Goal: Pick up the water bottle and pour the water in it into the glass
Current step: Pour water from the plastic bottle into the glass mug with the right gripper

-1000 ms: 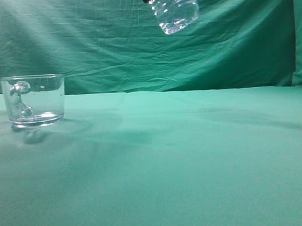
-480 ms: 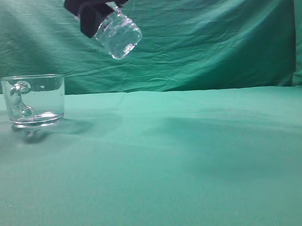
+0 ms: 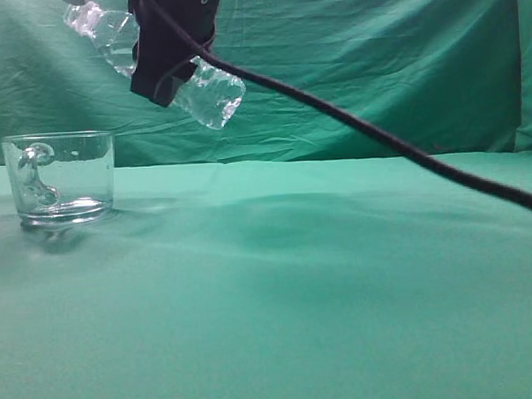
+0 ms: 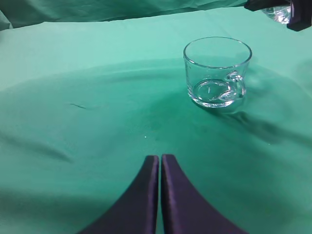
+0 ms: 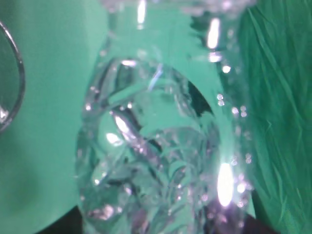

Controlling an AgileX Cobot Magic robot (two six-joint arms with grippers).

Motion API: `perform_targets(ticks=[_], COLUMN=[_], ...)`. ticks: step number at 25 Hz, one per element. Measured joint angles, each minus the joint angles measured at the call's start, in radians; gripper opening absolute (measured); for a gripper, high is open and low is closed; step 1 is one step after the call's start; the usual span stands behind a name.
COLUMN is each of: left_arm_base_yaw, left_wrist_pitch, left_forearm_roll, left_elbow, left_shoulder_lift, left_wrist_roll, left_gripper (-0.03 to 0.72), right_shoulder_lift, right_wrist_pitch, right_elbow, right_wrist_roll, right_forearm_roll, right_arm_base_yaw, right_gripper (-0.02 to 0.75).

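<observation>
The clear ribbed water bottle (image 3: 210, 94) hangs tilted in the air, neck up and to the left, base down to the right. My right gripper (image 3: 165, 73) is shut on its middle, above and right of the glass (image 3: 60, 176). The glass mug stands upright on the green cloth at the left, handle facing the camera. In the right wrist view the bottle (image 5: 156, 146) fills the frame and the glass rim (image 5: 14, 73) shows at the left edge. In the left wrist view my left gripper (image 4: 160, 158) is shut and empty, well above the cloth in front of the glass (image 4: 217, 78). I cannot see any water stream.
A green cloth (image 3: 340, 276) covers the table and hangs as a backdrop. The right arm's black cable (image 3: 405, 149) runs from the gripper down to the right edge.
The bottle and my right gripper moved left and down toward the glass, and the bottle tilted further so its neck now shows. The glass has not moved.
</observation>
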Motion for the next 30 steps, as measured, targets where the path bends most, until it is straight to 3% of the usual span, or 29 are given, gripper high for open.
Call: perform_targets(ticks=[12, 30], left_arm_base_yaw=[0.0, 0.0], left_wrist_pitch=[0.0, 0.0], left_forearm_roll=[0.0, 0.0], left_elbow=[0.0, 0.0], left_shoulder_lift=[0.0, 0.0], left_wrist_roll=[0.0, 0.0], left_gripper=[0.0, 0.0], right_shoulder_lift=[0.0, 0.018], right_wrist_pitch=[-0.008, 0.0], right_elbow=[-0.007, -0.007], right_wrist_roll=[-0.002, -0.002], right_forearm_roll=[-0.29, -0.533], right_arm_base_yaw=[0.0, 0.0], right_gripper=[0.272, 0.272])
